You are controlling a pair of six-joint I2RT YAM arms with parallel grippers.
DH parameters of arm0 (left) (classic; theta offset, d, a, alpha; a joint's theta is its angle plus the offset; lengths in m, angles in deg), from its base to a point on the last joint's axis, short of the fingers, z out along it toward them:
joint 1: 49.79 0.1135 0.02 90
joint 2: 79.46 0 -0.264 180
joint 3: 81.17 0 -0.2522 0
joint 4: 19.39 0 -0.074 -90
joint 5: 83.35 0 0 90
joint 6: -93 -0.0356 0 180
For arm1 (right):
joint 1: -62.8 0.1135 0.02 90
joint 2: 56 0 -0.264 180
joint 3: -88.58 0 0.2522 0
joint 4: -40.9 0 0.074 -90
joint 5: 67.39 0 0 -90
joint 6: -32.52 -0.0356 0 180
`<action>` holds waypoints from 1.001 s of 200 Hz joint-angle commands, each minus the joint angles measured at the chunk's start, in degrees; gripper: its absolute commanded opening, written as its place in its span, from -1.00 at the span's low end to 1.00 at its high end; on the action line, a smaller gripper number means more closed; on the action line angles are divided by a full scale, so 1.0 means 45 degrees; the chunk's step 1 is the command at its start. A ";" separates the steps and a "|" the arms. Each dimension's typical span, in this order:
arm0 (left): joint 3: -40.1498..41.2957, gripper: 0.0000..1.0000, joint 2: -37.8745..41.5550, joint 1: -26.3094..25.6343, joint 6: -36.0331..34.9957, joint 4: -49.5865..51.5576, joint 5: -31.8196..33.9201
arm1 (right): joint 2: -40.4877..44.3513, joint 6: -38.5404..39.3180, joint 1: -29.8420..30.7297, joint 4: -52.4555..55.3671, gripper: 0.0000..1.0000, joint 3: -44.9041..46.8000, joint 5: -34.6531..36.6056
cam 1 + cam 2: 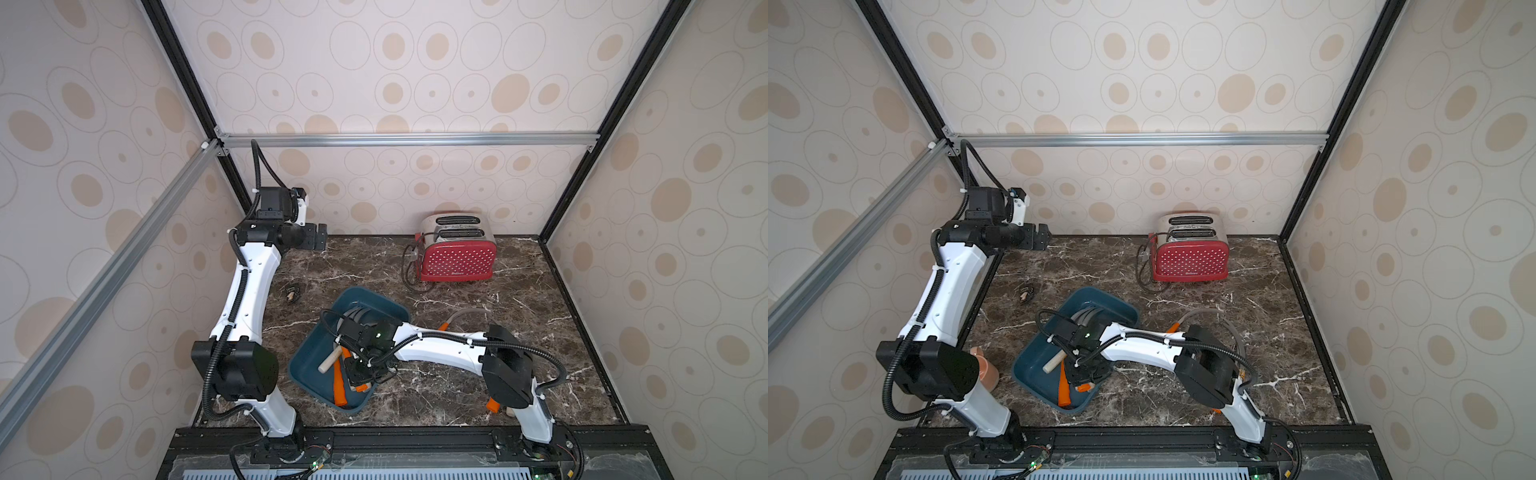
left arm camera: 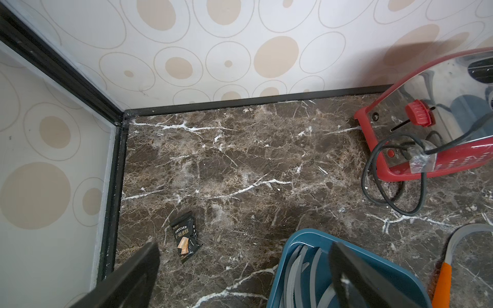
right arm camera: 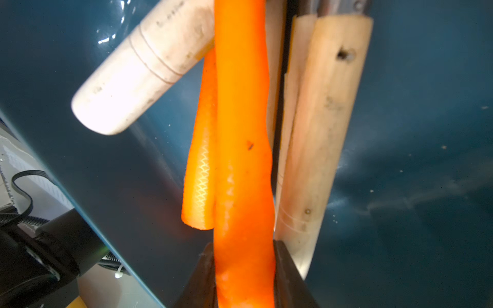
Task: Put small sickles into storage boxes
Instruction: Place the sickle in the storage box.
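My right fingers (image 3: 286,269) pinch narrow on the smooth orange plastic handle of a small sickle (image 3: 241,133), at the near end of the glossy teal tray (image 1: 309,351). Alongside in the tray are pale wooden handles (image 3: 320,120), one of them round and chalky (image 3: 138,69). Curved grey blades (image 1: 357,313) lie at the tray's far end. Another sickle (image 1: 444,326) lies on the brown veined marble worktop (image 1: 436,386), right of the tray. My left fingers (image 2: 133,277) hang wide apart, far left. A red dotted toaster (image 1: 457,259) stands far back.

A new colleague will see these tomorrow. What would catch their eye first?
The red dotted toaster at the back of the marble table stands out. In the middle, the right gripper clamps an orange-handled sickle in the blue tray, among other sickles.
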 commanded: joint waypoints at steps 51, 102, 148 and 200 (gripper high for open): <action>-0.0083 0.98 0.0199 0.0055 -0.0388 0.0133 -0.0081 | -0.0393 0.0034 0.0111 0.0547 -0.08 -0.0742 0.0374; -0.0209 0.98 0.0387 0.0055 -0.0627 0.0221 -0.0159 | 0.0572 0.0467 0.0059 0.1383 -0.01 -0.0805 0.2130; 0.0020 0.98 0.0762 0.0038 -0.1234 0.0482 -0.0507 | 0.3355 0.0068 -0.1168 0.1302 -0.08 0.1749 0.3351; 0.0507 0.98 0.1338 -0.0304 -0.2455 0.1038 -0.1069 | 0.6771 -0.0738 -0.3665 0.1115 -0.19 0.5981 0.4079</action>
